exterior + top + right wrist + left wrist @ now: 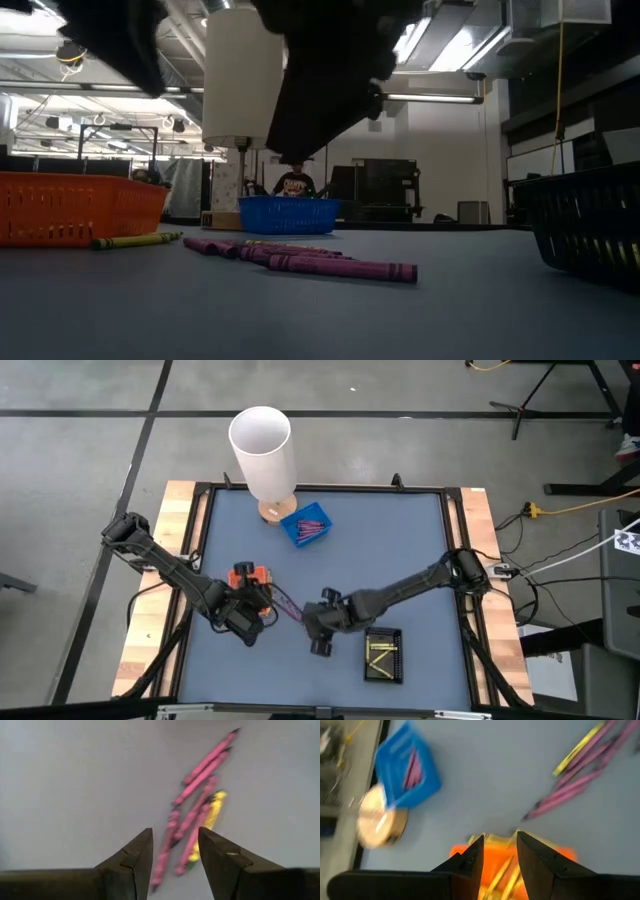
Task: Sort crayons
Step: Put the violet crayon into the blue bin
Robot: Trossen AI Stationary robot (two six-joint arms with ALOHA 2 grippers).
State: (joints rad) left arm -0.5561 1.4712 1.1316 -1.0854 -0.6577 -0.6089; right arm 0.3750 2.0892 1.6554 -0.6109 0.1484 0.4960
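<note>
Right pincer (pixel 174 855) released above pink crayons (pixel 200 802), left pincer (pixel 499 857) released over orange tray (pixel 512 870).

The surface (pixel 400 560) is a smooth, matt grey-blue sheet, edged with a dark metal-looking frame (pixel 320 488) and flanked by pale, raw-looking wooden boards (pixel 178 520). The pink crayons (pixel 340 267) wear matt paper wrappers, as does the yellow one (pixel 135 241). The orange tray (pixel 75 208), blue tray (pixel 288 214) and black tray (pixel 590 225) look like moulded plastic with slotted walls. A tall white cylinder (pixel 263 452) looks smooth and matt, standing on a light wooden disc (pixel 277 512). Each dark tool, left (pixel 500 865) and right (pixel 175 862), has a dull, plastic-like finish.
</note>
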